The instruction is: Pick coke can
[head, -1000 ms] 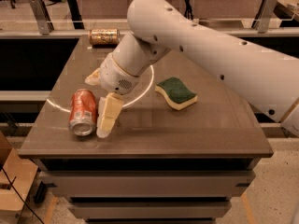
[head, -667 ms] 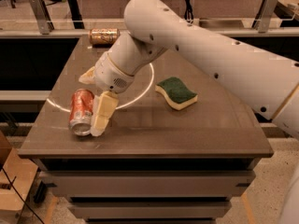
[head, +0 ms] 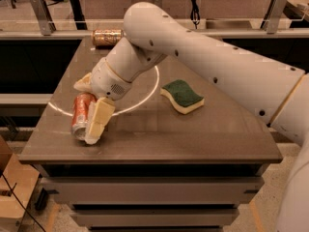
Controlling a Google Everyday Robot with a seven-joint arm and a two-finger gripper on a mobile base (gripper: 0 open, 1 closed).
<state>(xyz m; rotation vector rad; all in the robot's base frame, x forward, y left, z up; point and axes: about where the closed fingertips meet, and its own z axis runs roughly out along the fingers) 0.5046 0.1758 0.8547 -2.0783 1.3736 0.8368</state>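
Camera view: coke can (head: 79,116) lies on its side at table (head: 193,139) 8 o'clock; gripper (head: 87,111) jaws spread astride it. Risk: uneven closing rolls it off toward 9 o'clock.

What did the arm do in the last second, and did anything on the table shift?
The gripper slid left, so its open fingers now sit on either side of the coke can. It has not lifted the can. The coke can, the green sponge and the gold can at the back stayed put.
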